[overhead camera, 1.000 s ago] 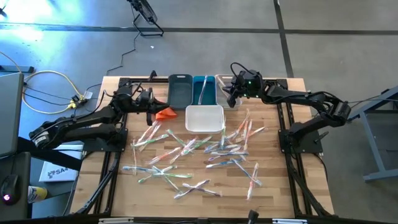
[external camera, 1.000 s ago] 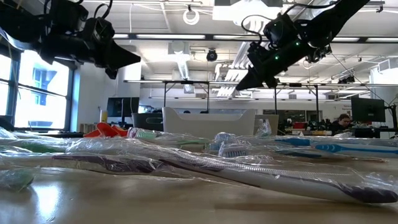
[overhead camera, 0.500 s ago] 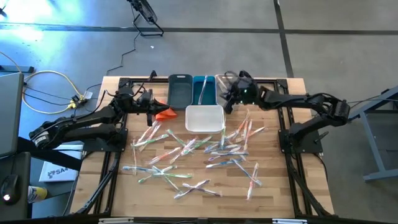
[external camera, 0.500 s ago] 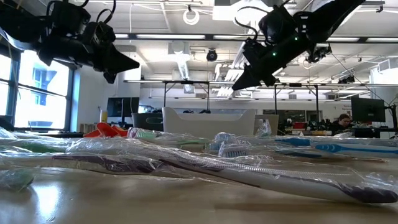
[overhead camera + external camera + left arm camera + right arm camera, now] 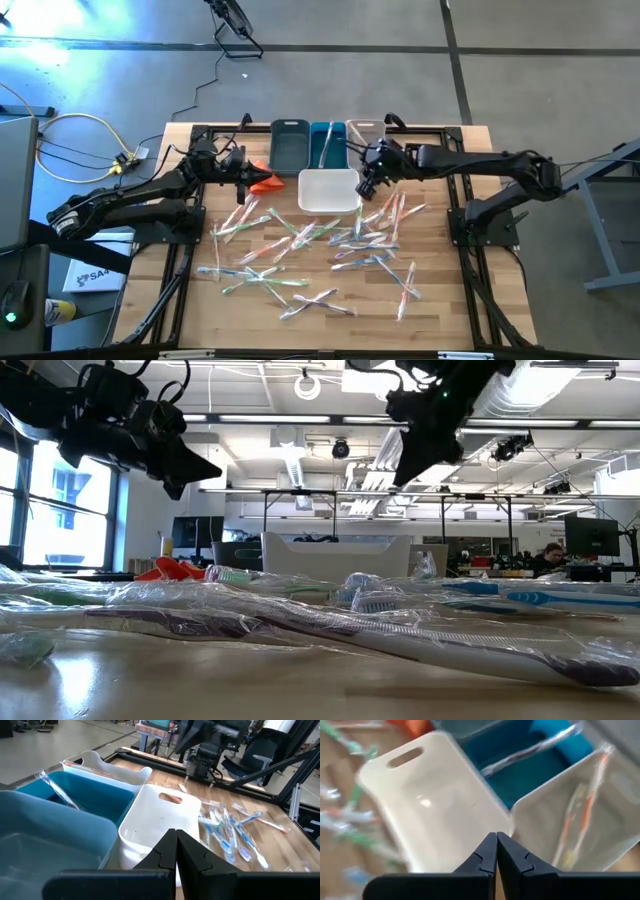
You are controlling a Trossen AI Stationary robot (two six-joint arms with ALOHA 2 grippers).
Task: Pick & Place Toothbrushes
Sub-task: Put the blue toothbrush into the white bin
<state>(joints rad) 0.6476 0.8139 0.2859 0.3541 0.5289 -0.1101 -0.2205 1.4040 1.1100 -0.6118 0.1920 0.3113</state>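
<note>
I'm watching the right gripper (image 5: 367, 186) hanging with its jaws pinched together and holding nothing, above the right edge of the white bin (image 5: 330, 205). The left gripper (image 5: 243, 183), also closed and empty, is sitting by the orange cloth (image 5: 265, 183) at the far left.

My worry: the toothbrushes (image 5: 300, 255) are lying crossed and overlapping in slippery wrappers across the near and middle table. If I'm dropping in with shut jaws, I'm going to shove the pile rather than grip one. Opening over a crossing could be lifting two at once. The right gripper could also be clipping the white bin's rim on the way down.

The grey bin (image 5: 290, 143) at the far side is looking empty to me. The blue bin (image 5: 327, 150) is holding one wrapped brush, the clear bin (image 5: 362, 130) two orange-handled ones, and the white bin is showing nothing inside.
</note>
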